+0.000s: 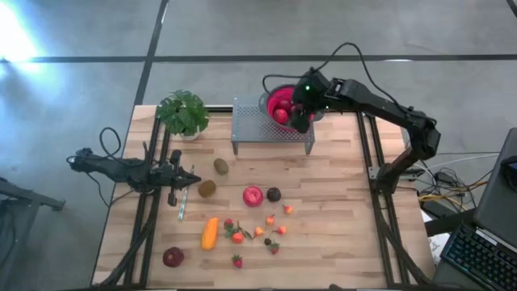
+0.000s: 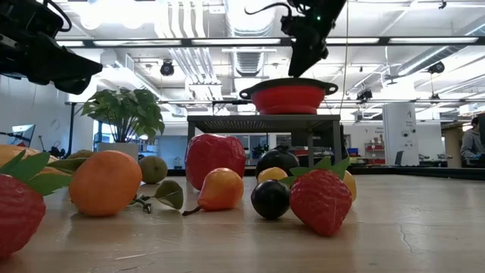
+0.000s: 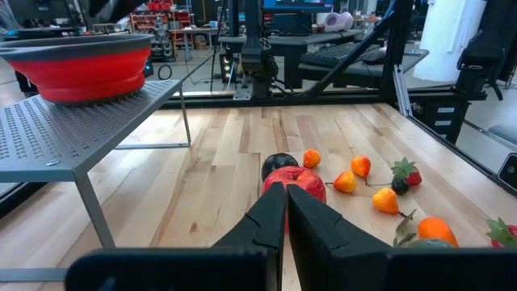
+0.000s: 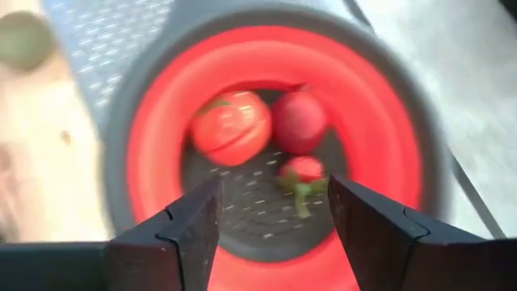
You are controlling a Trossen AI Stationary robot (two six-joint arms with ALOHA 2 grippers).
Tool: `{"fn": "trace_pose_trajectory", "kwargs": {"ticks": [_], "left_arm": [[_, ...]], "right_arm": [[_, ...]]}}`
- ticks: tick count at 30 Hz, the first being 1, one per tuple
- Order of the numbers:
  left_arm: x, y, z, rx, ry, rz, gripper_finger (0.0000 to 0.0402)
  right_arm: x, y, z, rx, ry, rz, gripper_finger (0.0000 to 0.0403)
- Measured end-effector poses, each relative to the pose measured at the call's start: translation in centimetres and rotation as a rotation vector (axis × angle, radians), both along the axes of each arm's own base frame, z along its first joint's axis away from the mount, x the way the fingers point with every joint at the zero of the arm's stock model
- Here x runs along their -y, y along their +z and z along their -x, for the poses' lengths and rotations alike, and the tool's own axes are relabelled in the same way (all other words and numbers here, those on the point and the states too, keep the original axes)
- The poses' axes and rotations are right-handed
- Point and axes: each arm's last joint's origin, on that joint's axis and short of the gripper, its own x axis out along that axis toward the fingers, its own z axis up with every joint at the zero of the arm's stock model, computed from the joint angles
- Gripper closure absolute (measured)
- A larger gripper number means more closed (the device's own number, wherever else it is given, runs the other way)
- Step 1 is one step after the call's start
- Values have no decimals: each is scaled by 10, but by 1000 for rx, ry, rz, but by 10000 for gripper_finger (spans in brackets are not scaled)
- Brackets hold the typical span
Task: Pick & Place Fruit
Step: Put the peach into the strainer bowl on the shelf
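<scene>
Toy fruits lie loose on the wooden table: a red apple (image 1: 253, 196), a dark plum (image 1: 274, 194), two brown kiwis (image 1: 220, 166) (image 1: 207, 188), a long orange piece (image 1: 210, 233), a dark-red round one (image 1: 173, 257), and small strawberries and orange bits (image 1: 271, 230). My right gripper (image 4: 275, 202) (image 1: 300, 120) hangs open just above the red colander bowl (image 4: 161, 121). In the bowl lie a red-orange fruit (image 4: 232, 127), a dark-red round fruit (image 4: 300, 121) and a small strawberry (image 4: 302, 171). My left gripper (image 3: 287, 190) (image 1: 187, 179) is shut, level above the table's left side, pointing toward the apple (image 3: 295, 179).
The colander stands on a grey perforated metal stand (image 1: 273, 128) at the table's far edge. A leafy potted plant (image 1: 183, 113) stands at the far left corner. A thin pale stick (image 1: 182, 206) lies near my left gripper. Bare wood shows at the table's right side.
</scene>
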Motion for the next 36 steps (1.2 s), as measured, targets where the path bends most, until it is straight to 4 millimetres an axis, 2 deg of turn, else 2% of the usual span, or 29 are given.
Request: {"fn": "trace_pose_trajectory", "kwargs": {"ticks": [17, 25, 30, 36], "left_arm": [[0, 0, 0, 0, -1, 0, 380], [0, 0, 0, 0, 0, 0, 381], [0, 0, 0, 0, 0, 0, 380], [0, 0, 0, 0, 0, 0, 381]], "right_arm": [[-65, -8, -13, -134, 177, -69, 219], [-102, -13, -19, -160, 256, -95, 233], [-127, -24, -21, -191, 313, -108, 230], [-149, -46, -19, -266, 330, -85, 215]]}}
